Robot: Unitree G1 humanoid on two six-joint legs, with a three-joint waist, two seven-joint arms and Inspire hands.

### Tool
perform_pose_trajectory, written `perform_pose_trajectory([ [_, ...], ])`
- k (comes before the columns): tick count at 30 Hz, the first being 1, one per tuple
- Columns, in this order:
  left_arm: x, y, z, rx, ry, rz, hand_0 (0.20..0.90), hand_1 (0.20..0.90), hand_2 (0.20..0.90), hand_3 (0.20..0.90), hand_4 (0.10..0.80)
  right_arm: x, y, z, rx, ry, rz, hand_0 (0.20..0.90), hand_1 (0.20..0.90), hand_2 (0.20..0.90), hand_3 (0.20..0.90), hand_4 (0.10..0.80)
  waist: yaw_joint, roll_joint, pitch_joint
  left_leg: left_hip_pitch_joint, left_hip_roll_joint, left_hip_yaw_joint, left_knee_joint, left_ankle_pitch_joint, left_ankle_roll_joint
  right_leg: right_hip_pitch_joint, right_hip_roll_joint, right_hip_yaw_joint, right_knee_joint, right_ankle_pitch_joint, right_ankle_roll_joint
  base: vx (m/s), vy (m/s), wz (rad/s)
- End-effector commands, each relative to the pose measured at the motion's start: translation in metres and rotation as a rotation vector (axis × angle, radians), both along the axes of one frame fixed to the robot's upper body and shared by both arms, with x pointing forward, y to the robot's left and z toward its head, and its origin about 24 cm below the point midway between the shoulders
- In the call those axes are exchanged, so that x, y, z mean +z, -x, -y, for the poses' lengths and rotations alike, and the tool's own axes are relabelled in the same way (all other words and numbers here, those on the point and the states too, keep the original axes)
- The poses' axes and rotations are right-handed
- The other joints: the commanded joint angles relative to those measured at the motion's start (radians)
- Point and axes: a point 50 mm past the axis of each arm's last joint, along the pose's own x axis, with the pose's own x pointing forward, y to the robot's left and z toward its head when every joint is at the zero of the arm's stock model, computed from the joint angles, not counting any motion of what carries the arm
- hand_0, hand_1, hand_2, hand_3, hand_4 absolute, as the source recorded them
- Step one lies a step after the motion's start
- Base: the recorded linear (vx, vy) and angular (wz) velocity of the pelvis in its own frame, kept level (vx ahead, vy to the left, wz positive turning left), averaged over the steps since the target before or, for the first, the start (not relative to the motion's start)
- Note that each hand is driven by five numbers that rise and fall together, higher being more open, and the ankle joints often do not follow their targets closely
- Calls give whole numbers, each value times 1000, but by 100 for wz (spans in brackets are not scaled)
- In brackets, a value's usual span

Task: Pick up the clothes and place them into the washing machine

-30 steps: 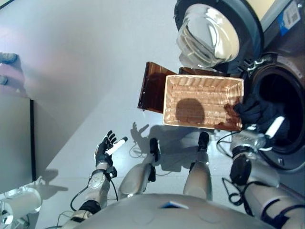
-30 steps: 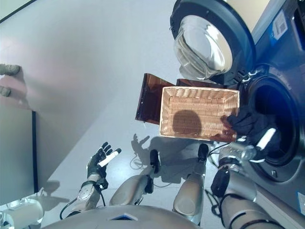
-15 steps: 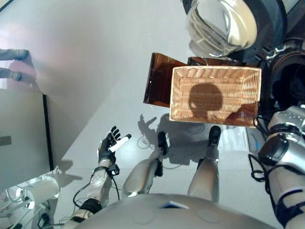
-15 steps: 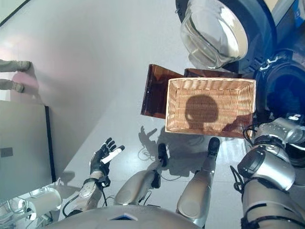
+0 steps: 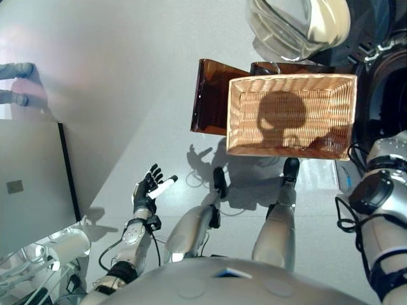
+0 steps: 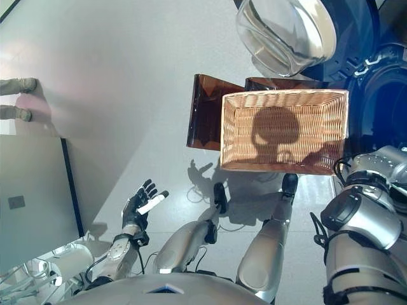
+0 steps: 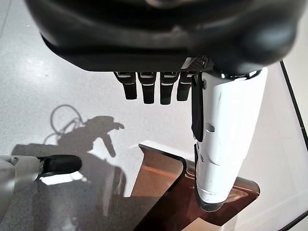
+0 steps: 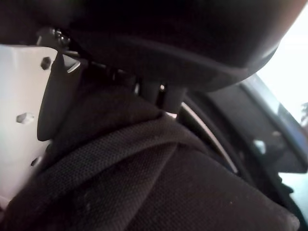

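We list: left hand (image 5: 147,190), lower left, fingers spread, empty. Right hand (image 8: 159,38): dark cloth (image 8: 144,183) against it, grip unclear. Wicker basket (image 5: 290,115), upper right, beside washing machine (image 6: 375,95).

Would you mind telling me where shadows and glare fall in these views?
Left eye view: a head-shaped shadow lies inside the woven wicker basket, and glare streaks the washing machine's glass door. Left wrist view: the open left hand casts a finger shadow on the grey floor. Right wrist view: dark cloth fills the view.
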Motion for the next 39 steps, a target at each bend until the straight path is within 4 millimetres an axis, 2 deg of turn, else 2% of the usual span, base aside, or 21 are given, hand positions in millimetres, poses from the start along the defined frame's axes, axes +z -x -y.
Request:
perform_pose_trajectory([
  [1,10,-5,-25,65,-77,70,900,900,900,900,800,55,18,20,-131,295,45,351,351,351,351,408,-13,-11,-53,-24,40,-48,-8,0,-111,39,16,-17,27,-84,-12,0,0,0],
  [2,10,-4,-27,73,-82,66,900,900,900,900,800,51,17,19,-126,286,41,900,900,900,900,800,-13,-14,-57,-23,39,-47,-8,-1,-111,39,16,-18,27,-85,-11,0,0,0],
  [9,5,-1,-33,102,-90,32,900,900,900,900,800,33,13,15,-87,228,4,900,900,900,900,800,-12,-25,-67,-18,38,-49,-8,-4,-110,46,17,-20,28,-88,-11,0,0,0],
  [14,5,0,-32,119,-72,38,900,900,900,900,800,18,4,6,14,235,-58,900,900,900,900,800,-10,-40,-68,-3,37,-51,-8,-8,-106,60,17,-23,30,-90,-9,0,0,0],
  [20,3,4,-34,136,-65,25,900,900,900,900,800,-18,0,-9,150,230,-182,900,900,900,900,800,-17,-64,-62,39,32,-48,-8,-18,-95,95,11,-16,45,-101,-7,2,2,-1],
  [21,3,4,-34,136,-65,25,900,900,900,900,800,-19,0,-9,150,229,-182,900,900,900,900,800,-17,-64,-62,41,32,-48,-8,-18,-95,96,10,-16,45,-101,-7,46,12,-5],
  [24,0,5,-39,153,-83,9,900,900,900,900,800,-53,6,-17,266,208,-341,900,900,900,900,800,-15,-90,-73,75,30,-52,-8,-26,-93,137,5,-20,48,-110,-4,71,-1,2],
  [26,-1,8,-42,169,-86,0,900,900,900,900,800,-70,12,-23,308,191,-380,900,900,900,900,800,-22,-103,-77,99,31,-55,-8,-31,-93,168,0,-26,41,-114,-2,62,-2,0],
  [27,-1,8,-42,169,-86,0,900,900,900,900,800,-71,12,-23,309,191,-380,900,900,900,900,800,-23,-103,-76,101,30,-55,-8,-32,-93,171,0,-27,40,-114,-2,90,0,-6],
  [28,-2,9,-43,174,-88,-6,900,900,900,900,800,-85,19,-26,337,167,-418,900,900,900,900,800,-22,-115,-86,118,32,-58,-8,-36,-93,193,-3,-32,35,-118,1,85,-4,-1],
  [31,-3,12,-48,183,-100,-16,900,900,900,900,800,-107,29,-33,387,134,-466,900,900,900,900,800,-25,-136,-92,153,33,-66,-8,-45,-92,243,-9,-44,19,-122,5,82,-6,7],
  [33,-2,12,-51,174,-116,-20,900,900,900,900,800,-124,37,-38,477,122,-587,900,900,900,900,800,-21,-152,-97,167,36,-70,-8,-47,-93,265,-13,-53,14,-121,7,61,-28,8],
  [36,0,12,-59,181,-142,-15,900,900,900,900,800,-136,39,-45,659,181,-789,900,900,900,900,800,-19,-174,-100,189,38,-75,-8,-51,-91,292,-11,-63,7,-120,9,47,-28,5],
  [39,0,16,-64,189,-162,-21,900,900,900,900,800,-148,37,-61,764,220,-863,900,900,900,900,800,-19,-196,-104,206,41,-77,-8,-54,-90,314,-5,-68,5,-124,9,52,-27,0],
])
